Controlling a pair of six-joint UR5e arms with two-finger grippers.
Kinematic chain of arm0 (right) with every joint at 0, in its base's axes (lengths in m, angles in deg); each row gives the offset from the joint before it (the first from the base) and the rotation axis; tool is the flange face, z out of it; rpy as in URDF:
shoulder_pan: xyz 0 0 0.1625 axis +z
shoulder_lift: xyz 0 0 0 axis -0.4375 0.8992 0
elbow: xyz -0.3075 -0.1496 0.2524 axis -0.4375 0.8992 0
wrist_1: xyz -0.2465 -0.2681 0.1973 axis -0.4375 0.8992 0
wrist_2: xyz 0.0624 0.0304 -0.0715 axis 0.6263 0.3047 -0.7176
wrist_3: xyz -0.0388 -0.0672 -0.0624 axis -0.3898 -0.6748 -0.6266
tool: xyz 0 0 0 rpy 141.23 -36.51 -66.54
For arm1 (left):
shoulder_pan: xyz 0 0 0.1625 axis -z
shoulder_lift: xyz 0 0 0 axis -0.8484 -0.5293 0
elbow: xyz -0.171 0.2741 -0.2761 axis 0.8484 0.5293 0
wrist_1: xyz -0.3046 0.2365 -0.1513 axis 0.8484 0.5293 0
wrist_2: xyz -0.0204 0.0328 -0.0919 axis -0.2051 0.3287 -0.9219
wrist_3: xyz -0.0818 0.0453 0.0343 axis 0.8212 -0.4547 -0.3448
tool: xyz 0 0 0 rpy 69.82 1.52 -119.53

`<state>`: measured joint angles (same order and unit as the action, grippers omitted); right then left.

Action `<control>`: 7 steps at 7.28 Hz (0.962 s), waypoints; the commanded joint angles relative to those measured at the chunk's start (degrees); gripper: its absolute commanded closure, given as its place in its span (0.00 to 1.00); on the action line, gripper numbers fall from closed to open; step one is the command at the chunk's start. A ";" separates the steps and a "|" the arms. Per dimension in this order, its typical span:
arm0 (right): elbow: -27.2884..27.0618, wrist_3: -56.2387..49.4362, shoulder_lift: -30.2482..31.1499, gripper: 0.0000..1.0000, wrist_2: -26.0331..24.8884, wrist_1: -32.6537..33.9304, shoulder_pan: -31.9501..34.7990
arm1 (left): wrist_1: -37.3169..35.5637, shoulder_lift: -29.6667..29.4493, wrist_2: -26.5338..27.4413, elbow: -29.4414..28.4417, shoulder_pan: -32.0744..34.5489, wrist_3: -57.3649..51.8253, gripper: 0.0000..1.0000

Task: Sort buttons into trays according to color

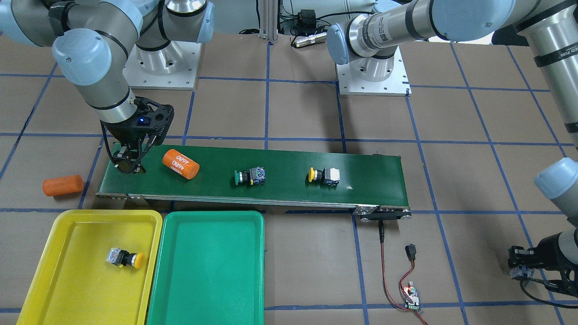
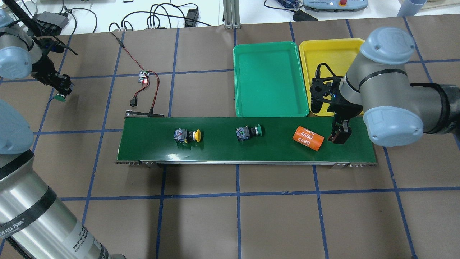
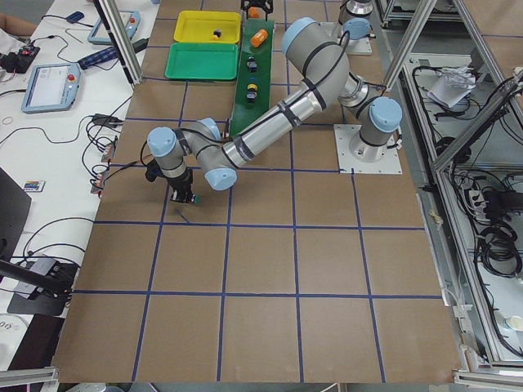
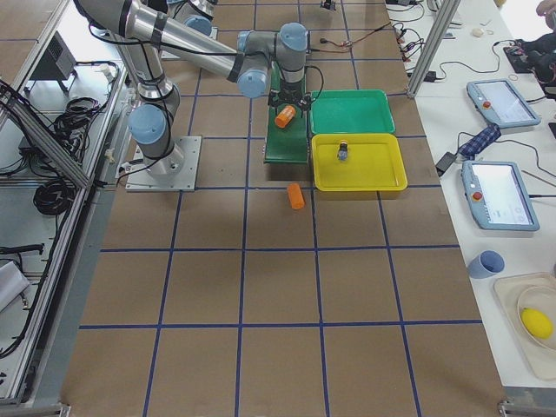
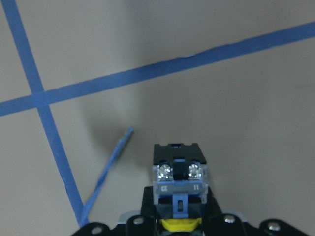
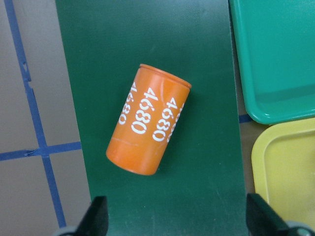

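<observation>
**While one button is sorted, three are left**

Since only one yellow-capped button [image 1: 126, 258] lies in the yellow tray [image 1: 67, 221], the job looks about a quarter done. The green tray [image 1: 212, 271] holds nothing. On the conveyor belt [image 1: 361, 167], well apart, lie a green button [image 1: 249, 176] and a second yellow button [image 1: 324, 176]. Over bare bench [image 2: 215, 223], far from both trays, the left end effector [image 2: 61, 92] is clamped on a fourth button [image 5: 177, 172] (its cap looks green from overhead). Beside the orange cylinder [image 6: 150, 120] the right end effector [image 2: 340, 138] hangs spread and empty.
</observation>
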<state>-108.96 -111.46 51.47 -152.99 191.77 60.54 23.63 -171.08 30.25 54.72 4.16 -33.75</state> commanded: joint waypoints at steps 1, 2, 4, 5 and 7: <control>-0.13 0.00 -0.79 0.00 0.27 0.70 0.70 | 11.09 9.92 0.14 4.23 8.76 -4.71 1.00; -0.13 -0.09 -0.80 0.00 0.27 0.70 0.71 | 12.35 14.41 0.23 8.70 13.07 -7.35 1.00; -0.13 -0.09 -0.88 0.00 0.27 0.70 0.97 | 12.01 23.29 -0.38 21.07 16.80 -23.82 1.00; -0.13 -0.09 -0.88 0.00 0.27 0.70 0.97 | 11.22 26.90 -0.48 26.53 17.94 -31.03 1.00; -0.31 -0.09 -0.80 0.00 0.62 0.79 0.97 | 5.96 29.48 -0.39 31.40 23.20 -35.23 1.00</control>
<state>-109.21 -111.55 50.62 -152.60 192.54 61.50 32.05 -143.51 29.83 82.80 24.30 -65.86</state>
